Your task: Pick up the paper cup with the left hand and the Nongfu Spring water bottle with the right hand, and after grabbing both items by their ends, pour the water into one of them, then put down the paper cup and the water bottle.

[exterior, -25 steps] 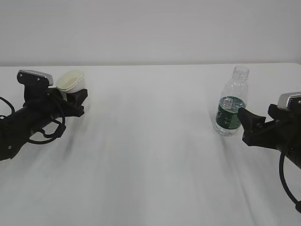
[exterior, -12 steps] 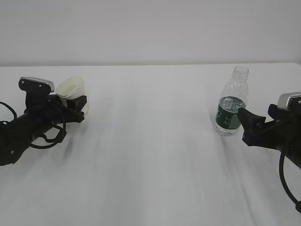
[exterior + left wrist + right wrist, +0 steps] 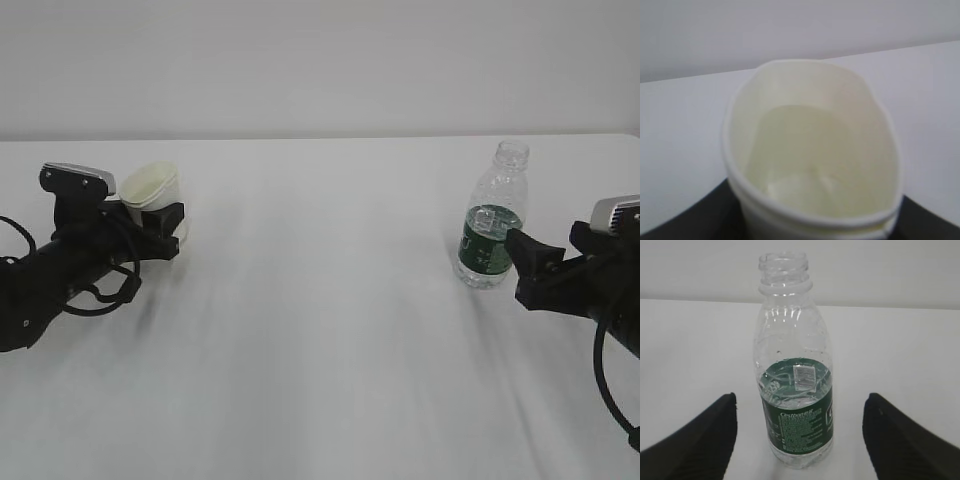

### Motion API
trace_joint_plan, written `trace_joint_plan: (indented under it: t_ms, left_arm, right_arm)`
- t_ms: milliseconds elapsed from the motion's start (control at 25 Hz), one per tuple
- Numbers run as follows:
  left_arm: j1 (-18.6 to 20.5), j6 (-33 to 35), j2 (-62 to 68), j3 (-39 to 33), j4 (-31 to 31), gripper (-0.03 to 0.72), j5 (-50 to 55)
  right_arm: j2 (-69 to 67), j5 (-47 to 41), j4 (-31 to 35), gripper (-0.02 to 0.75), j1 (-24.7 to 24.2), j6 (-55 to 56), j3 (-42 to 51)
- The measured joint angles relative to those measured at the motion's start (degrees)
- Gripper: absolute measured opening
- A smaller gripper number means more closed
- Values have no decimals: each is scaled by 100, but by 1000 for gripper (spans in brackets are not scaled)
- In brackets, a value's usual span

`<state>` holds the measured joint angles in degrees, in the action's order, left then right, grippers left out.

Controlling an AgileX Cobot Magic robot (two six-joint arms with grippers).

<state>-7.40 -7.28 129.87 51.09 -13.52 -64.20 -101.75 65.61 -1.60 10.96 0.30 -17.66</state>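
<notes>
On the left side of the white table (image 3: 330, 330), the left hand (image 3: 165, 222) has its two black fingers closed partway around the lower body of the paper cup (image 3: 152, 190), and the cup's rolled rim is still roughly round, as the left wrist view shows plainly. The cup leans a little, its pale cream inside facing up and toward the camera; whether its base touches the table cannot be told. On the right, the C'estbon water bottle (image 3: 491, 220) stands upright on the table, capless, with the water (image 3: 795, 390) reaching about the top of its dark green label. The right hand (image 3: 516, 262) has its jaws spread wide, one finger (image 3: 695, 440) on each side of the bottle and clear of it, gripping nothing; its tips sit near the bottle's lower half.
</notes>
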Motion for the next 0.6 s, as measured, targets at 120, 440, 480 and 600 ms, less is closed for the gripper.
trace_joint_plan:
  t_ms: [120, 440, 480, 600]
  left_arm:
    - [0, 0, 0, 0, 0, 399, 0]
    - [0, 10, 0, -195, 0, 399, -11]
    - [0, 10, 0, -201, 0, 399, -11]
    - [0, 10, 0, -204, -22, 399, -11]
  right_arm:
    - [0, 0, 0, 588, 0, 0, 0]
    - [0, 0, 0, 588, 0, 0, 0]
    - [0, 0, 0, 588, 0, 0, 0]
    - [0, 0, 0, 588, 0, 0, 0]
